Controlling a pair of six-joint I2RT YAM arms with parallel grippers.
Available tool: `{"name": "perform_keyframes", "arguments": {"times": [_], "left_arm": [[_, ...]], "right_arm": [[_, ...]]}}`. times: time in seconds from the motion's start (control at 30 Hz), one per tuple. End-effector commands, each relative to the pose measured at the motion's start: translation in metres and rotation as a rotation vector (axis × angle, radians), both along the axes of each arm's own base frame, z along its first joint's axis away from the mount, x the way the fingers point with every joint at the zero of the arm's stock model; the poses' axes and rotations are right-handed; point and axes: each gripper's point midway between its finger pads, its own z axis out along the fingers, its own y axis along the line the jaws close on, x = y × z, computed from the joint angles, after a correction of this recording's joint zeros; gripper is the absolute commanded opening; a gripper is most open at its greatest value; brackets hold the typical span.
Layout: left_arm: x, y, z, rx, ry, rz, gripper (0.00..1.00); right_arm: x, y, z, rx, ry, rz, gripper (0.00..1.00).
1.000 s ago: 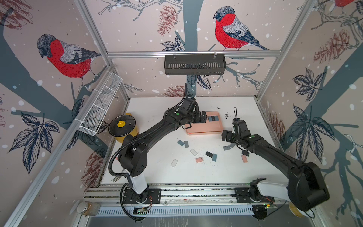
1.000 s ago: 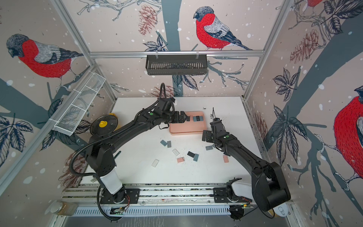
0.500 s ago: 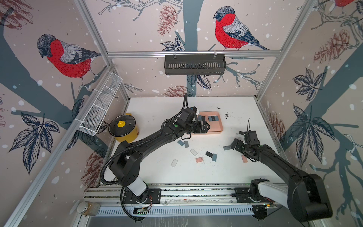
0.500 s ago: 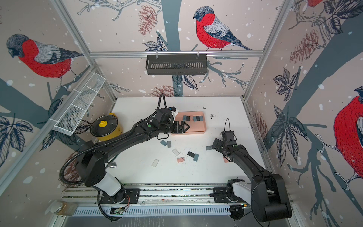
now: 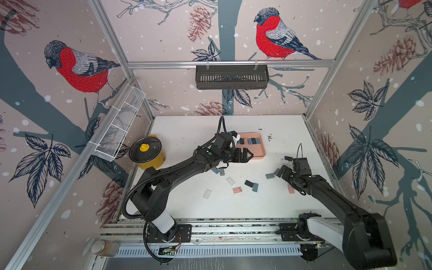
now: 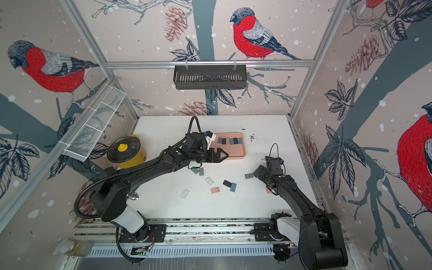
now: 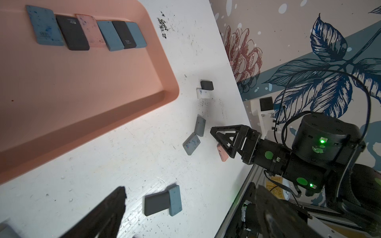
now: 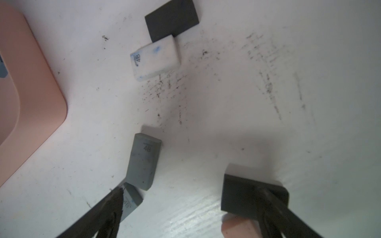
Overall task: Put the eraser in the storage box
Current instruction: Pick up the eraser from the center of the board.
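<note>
On the white table [image 5: 187, 210] the job looks roughly a third done. Six erasers [image 7: 73, 33] lie flat in a close row along one side of the box [image 7: 82, 82]: blue, black, pink, blue, black, blue. The rest of the box floor is bare.

About a dozen more are loose on the table; the arms may hide one or two, so I would not swear to the count. A blue-grey pair [image 5: 215, 170] sits by the left arm [image 5: 182, 168], a pale one [image 5: 230, 181] and a pink one [image 5: 237, 190] lie in the middle, and a black-and-blue pair [image 5: 249, 183] lies touching just beside them. Most of the others cluster to the right of the box.

The left gripper [image 5: 250, 155] hangs by the near rim of the box, jaws spread wide with nothing between them. The right gripper [image 8: 175, 191] is low over the right-hand cluster, just as wide and also empty. A grey eraser [image 8: 144, 162] lies just ahead of one finger [image 8: 109, 208], a second grey one [image 8: 133, 201] is partly under that fingertip, and a pink corner [image 8: 235, 228] peeps out beneath the other finger. Further on, a white eraser [image 8: 155, 59] touches a black eraser [image 8: 172, 18].

The grey eraser seems the likeliest next pick, but it sits to one side of the jaws, so the gripper would need to shift across before closing. Every loose piece has yet to be carried over.
</note>
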Motion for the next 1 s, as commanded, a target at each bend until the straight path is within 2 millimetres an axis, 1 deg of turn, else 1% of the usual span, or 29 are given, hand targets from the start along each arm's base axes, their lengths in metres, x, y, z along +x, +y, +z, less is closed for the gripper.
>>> {"name": "perform_keyframes", "arguments": {"times": [0.0, 0.1, 0.2, 0.5, 0.6, 0.73, 0.97], "left_arm": [[0.000, -0.007, 0.011, -0.050, -0.035, -0.036, 0.97], [-0.003, -0.008, 0.015, -0.069, -0.035, -0.047, 0.97], [-0.004, -0.009, 0.016, -0.071, -0.036, -0.054, 0.97], [-0.008, -0.008, 0.024, -0.091, -0.045, -0.063, 0.97], [-0.008, -0.008, 0.024, -0.091, -0.045, -0.065, 0.97], [-0.009, -0.008, 0.020, -0.087, -0.038, -0.065, 0.97], [-0.007, -0.007, 0.018, -0.075, -0.039, -0.056, 0.97]], "right_arm": [[-0.015, -0.010, -0.002, -0.042, 0.073, -0.045, 0.99], [-0.017, -0.011, 0.004, -0.046, 0.069, -0.065, 0.99], [-0.023, -0.014, 0.002, -0.041, 0.076, -0.103, 0.99], [-0.042, -0.010, -0.021, -0.027, 0.144, -0.135, 0.99], [-0.040, 0.000, -0.025, -0.015, 0.140, -0.092, 0.99], [-0.035, 0.014, -0.019, -0.086, 0.130, -0.028, 0.99], [-0.028, 0.042, -0.018, -0.078, 0.117, 0.041, 0.99]]}}
